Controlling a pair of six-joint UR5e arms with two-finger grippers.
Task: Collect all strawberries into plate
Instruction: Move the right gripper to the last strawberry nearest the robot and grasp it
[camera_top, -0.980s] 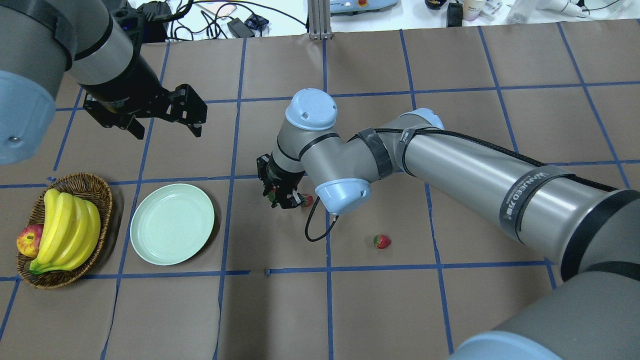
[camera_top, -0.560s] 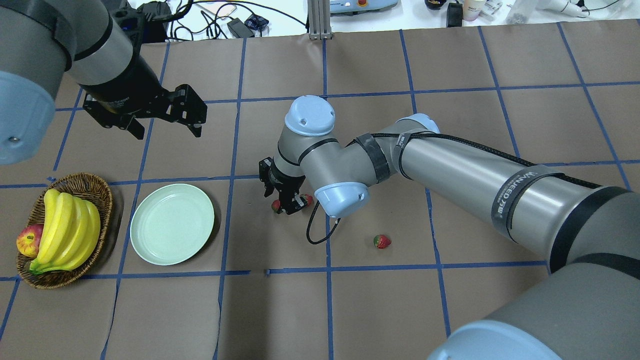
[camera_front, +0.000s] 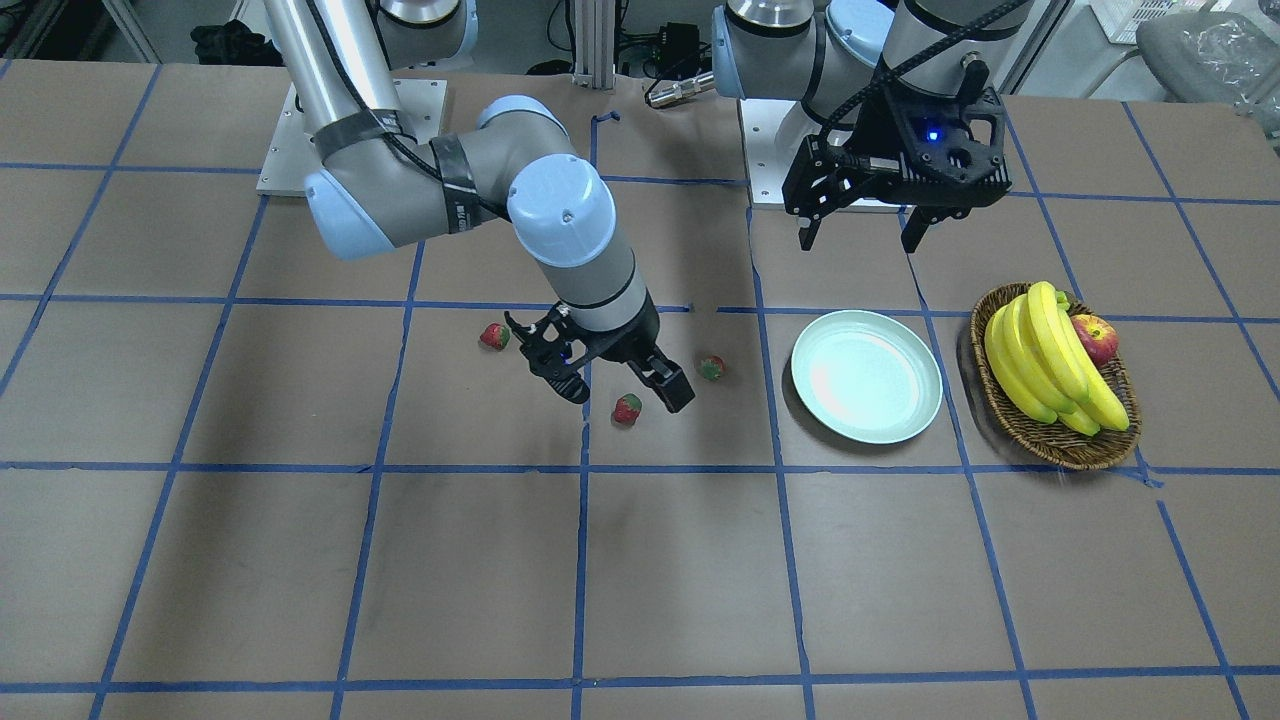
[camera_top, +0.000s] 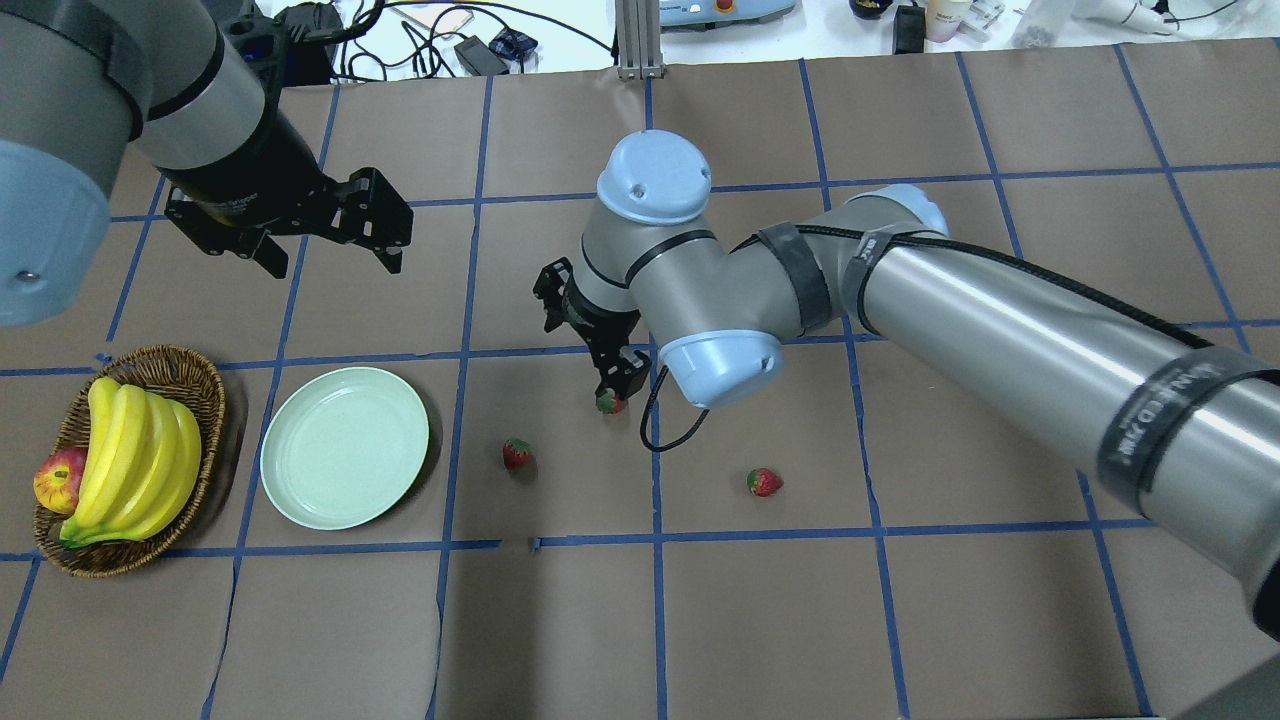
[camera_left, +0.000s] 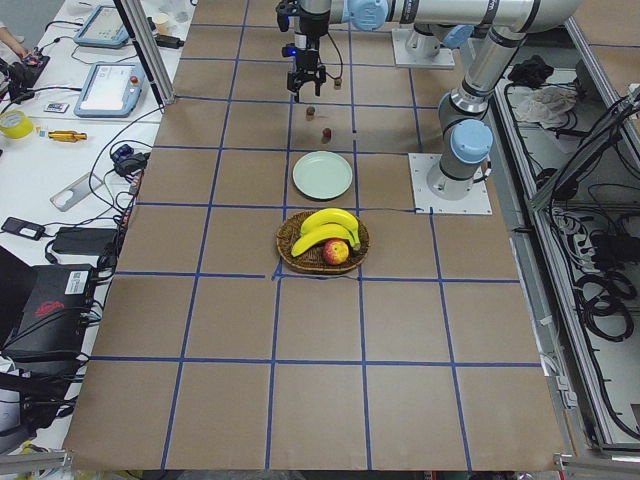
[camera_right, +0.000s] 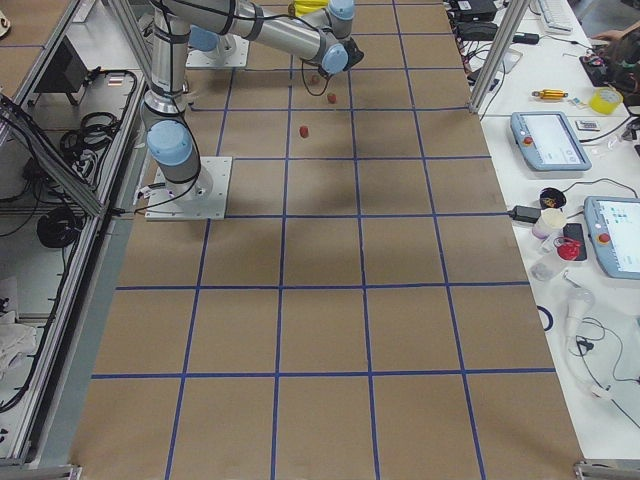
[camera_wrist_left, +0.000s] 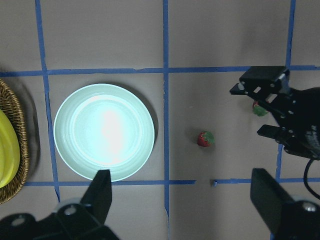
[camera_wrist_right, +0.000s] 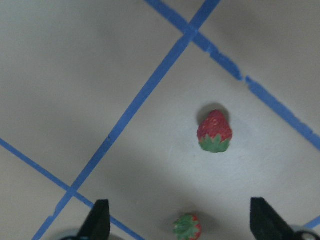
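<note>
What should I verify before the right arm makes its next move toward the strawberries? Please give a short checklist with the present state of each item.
1. Is the right gripper open? Ok.
2. Is the middle strawberry in line with the gap between its fingers? Ok in the front-facing view.
3. Is the gripper low enough to close on it? Not ok, it is still too high.
4. Is the plate empty and unblocked? Ok.
5. Is the left gripper out of the way? Ok, it hovers open beyond the plate.
6. Are the strawberries collected? Not ok: the strawberry nearest the plate and the far strawberry also lie off it.
</note>
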